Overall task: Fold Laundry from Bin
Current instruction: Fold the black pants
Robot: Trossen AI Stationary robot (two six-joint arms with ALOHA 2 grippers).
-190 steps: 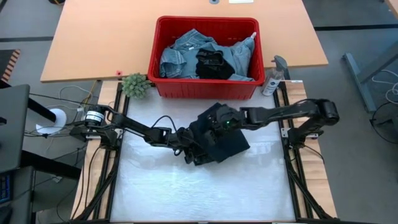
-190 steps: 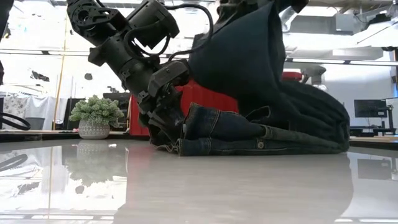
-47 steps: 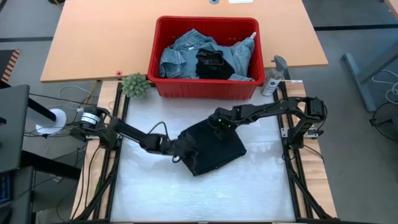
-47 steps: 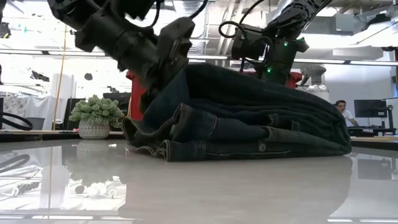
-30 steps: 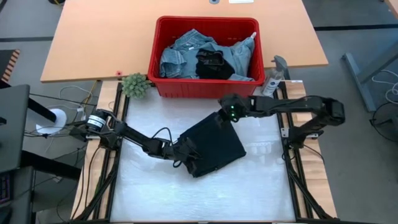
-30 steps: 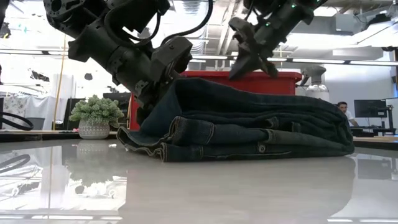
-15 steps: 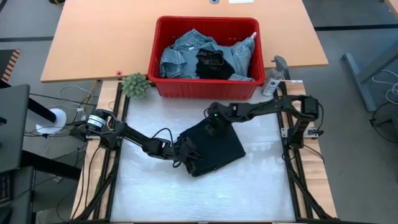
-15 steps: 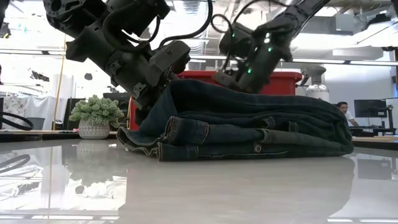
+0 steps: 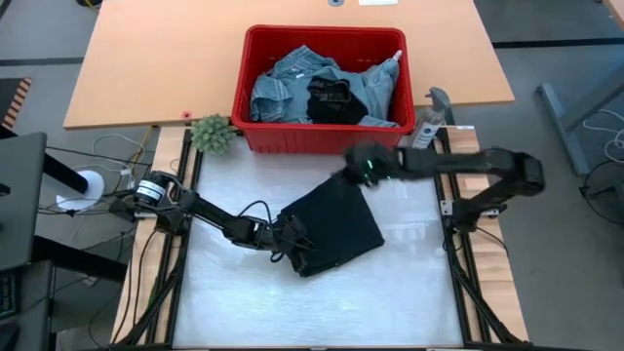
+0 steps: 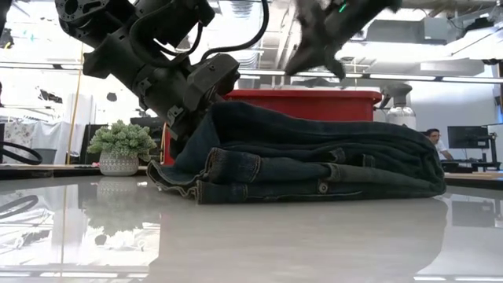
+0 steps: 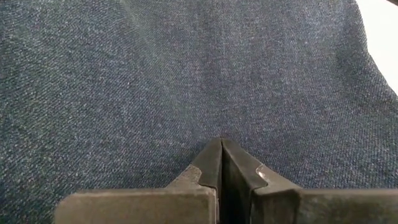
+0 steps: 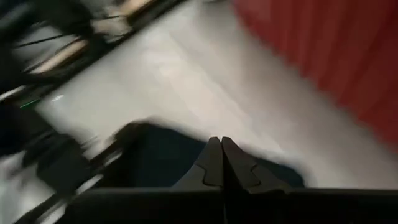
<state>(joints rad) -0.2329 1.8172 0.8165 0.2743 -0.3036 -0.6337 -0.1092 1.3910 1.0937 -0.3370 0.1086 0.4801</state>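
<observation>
A folded dark denim garment [image 9: 336, 226] lies in several layers on the white table [image 9: 292, 302]; its stacked hems [image 10: 236, 177] face the near side. My left gripper [image 9: 298, 244] is shut, low at the garment's left end. My right gripper [image 9: 351, 166] is shut and blurred, raised clear above the garment's far corner, close to the red bin [image 9: 322, 138]. In the low view it shows high up [image 10: 308, 56]. The bin holds light blue denim [image 9: 288, 83] and a black piece [image 9: 331, 97]. My left gripper rests its shut fingertips [image 11: 221, 147] on the garment's top denim layer [image 11: 186, 93], near the left end of the fold. It comes slanting down from the table's left. The garment lies flat on the table under it.
A small green plant [image 9: 213, 134] stands at the bin's left, and a spray bottle [image 9: 426, 122] at its right. The bin sits on a wooden table [image 9: 146, 68] beyond the white one. Bare white table lies toward the near edge. A person [image 10: 430, 135] sits far off.
My right gripper dipped from above the garment's far corner down onto its top toward the left, then rose again toward the bin, and is now shut. The garment has kept its folded shape and place.
</observation>
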